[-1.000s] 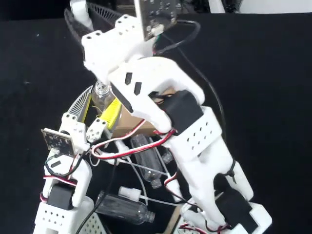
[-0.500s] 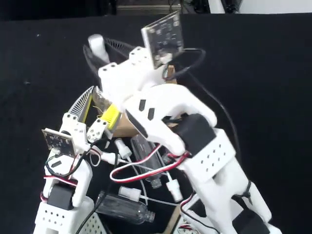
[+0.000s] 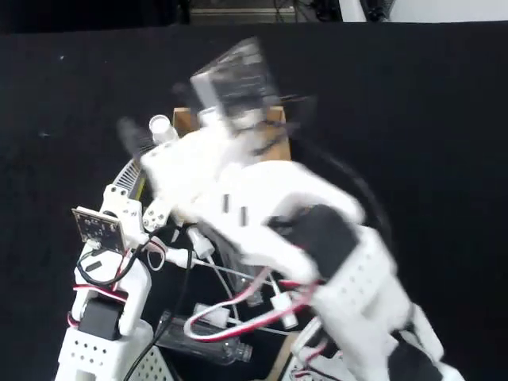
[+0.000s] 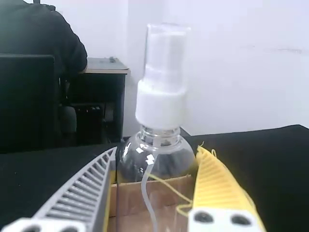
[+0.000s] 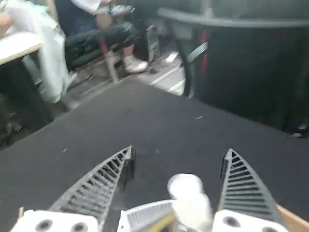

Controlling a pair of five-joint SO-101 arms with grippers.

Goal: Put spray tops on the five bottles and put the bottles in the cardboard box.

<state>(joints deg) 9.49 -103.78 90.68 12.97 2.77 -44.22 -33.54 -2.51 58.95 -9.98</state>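
Note:
A clear bottle (image 4: 155, 159) stands upright in my left gripper (image 4: 157, 152), which is shut on its shoulders with one grey and one yellow finger. A white spray top (image 4: 161, 87) sits on its neck, with the tube hanging down inside. In the high view the top (image 3: 161, 127) shows above the left gripper (image 3: 147, 186), by the far-left corner of the cardboard box (image 3: 184, 119). My right gripper (image 5: 179, 151) hangs open just above the spray top (image 5: 186, 186), one finger on each side and neither touching it. The right arm (image 3: 262, 206) is blurred.
Two clear bottles lie on the black table between the arm bases, one (image 3: 202, 340) near the front edge and one (image 3: 238, 266) under the right arm. Loose spray tops with tubes (image 3: 198, 242) lie beside them. Red and white cables loop over that spot.
The right arm swung down and toward the near side, bringing the spray top from high up onto the bottle's bare neck. The left arm stayed still with the bottle.

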